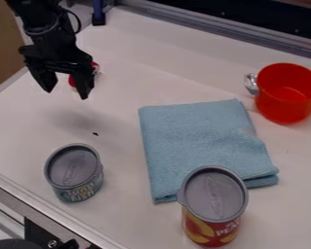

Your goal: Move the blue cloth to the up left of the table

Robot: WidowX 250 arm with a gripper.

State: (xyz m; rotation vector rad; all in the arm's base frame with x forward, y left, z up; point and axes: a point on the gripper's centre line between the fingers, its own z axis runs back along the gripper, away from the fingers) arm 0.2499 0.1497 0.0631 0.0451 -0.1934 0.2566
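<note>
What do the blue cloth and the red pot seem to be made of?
The blue cloth looks like soft, matte fabric, perhaps microfiber: it lies folded in layers, with a fine, slightly fuzzy surface. The red pot has a smooth, glossy body, perhaps plastic or painted metal; its silvery handle shines like metal, though it may be coated plastic.

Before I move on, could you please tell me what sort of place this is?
Probably a robotics lab's test table, judging by the black gripper, the red pot and the folded blue cloth.

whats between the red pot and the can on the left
In the camera view, the folded blue cloth lies between the red pot and the left can.
</note>
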